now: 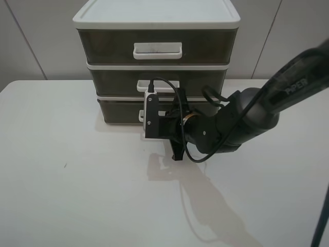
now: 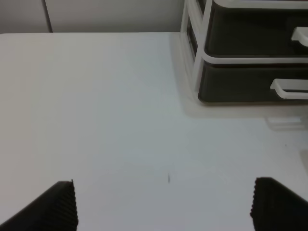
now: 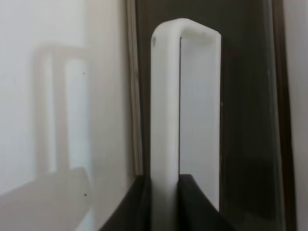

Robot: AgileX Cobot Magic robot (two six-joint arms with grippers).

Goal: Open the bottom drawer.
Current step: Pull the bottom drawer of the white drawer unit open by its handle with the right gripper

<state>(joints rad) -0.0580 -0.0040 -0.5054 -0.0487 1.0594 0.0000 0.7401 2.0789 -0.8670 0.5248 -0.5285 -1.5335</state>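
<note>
Since the right gripper is closed tight on the white handle of the bottom drawer, lowest in the far cabinet, pull straight nearward, level, without twisting.

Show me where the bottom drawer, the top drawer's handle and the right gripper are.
bottom drawer (image 2: 240, 84): left wrist view, on its dark front panel.
top drawer handle (image 1: 158, 50): exterior high view, middle of the white bar.
right gripper (image 3: 164, 204): right wrist view, midway between its fingertips.
</note>
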